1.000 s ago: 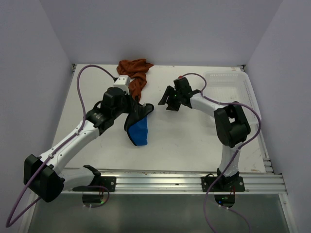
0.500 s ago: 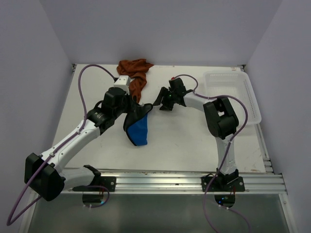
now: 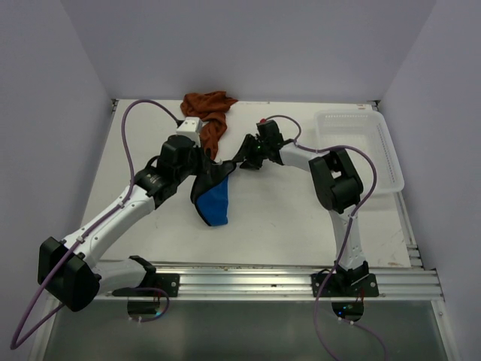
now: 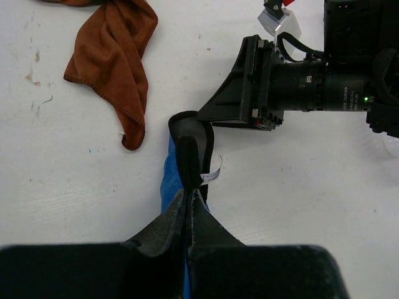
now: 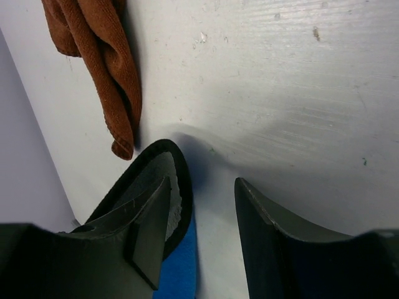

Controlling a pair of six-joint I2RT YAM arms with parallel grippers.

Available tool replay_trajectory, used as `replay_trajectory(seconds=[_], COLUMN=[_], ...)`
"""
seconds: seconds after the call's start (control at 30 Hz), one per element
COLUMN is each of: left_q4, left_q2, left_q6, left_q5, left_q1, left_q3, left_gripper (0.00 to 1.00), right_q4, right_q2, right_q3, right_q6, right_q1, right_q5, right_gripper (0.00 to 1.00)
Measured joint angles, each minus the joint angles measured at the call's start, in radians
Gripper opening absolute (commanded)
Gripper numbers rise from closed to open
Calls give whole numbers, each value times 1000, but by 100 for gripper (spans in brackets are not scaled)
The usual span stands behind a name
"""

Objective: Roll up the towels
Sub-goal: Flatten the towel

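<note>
Pinching the blue towel [image 3: 216,197], your left gripper [image 4: 190,187] is clenched on its upper edge, near mid-table. In the left wrist view the fingers meet on a raised, dark-looking fold of that cloth, and a small white tag sticks out just right of the pinch. The rest of the blue towel hangs and drapes from the gripper down toward the near side, with the lower part lying on the table [image 3: 285,218].

Your right gripper [image 3: 244,159] sits just right of that same fold, with its jaws apart and the blue towel's dark edge reaching in between them, not gripped. In the right wrist view its left finger [image 5: 149,230] lies against the raised dark edge of the blue towel, and its right finger is over bare table. Whether the finger presses the cloth, you cannot tell.

The brown towel [image 3: 211,113] lies bunched at the far edge of the table, with a long tail running toward the two grippers. Its tip ends near the pinched fold but stays apart from it. Neither gripper touches it.

The basket [image 3: 391,162] sits at the far right, well apart from both towels.
</note>
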Motion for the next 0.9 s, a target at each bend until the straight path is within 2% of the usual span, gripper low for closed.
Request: replay_trajectory(seconds=[0.13,0.37,0.5,0.57,0.8,0.9], left_q4=[0,-1,-5,-13,-45,-48], left_q2=[0,0,0,-2,-31,-60], left_q6=[3,4,4,4,-6,-29], left_q5=[0,-5,-8,-14,-57,-46], left_q1=[0,0,0,0,1,27], left_q3=[0,0,0,0,-2,-5], left_gripper=[0,0,0,0,0,0], right_q4=[2,-12,-39,-53,-121,-155], right_q2=[21,27,27,27,9,-63], right_q3=[21,38,66,81,119,89], right_q6=[1,-7,-25,-35,-101,-153], right_q1=[15,26,26,25,19,18], right_q5=[-5,-3,2,2,11,29], right_gripper=[47,28,6,0,0,0])
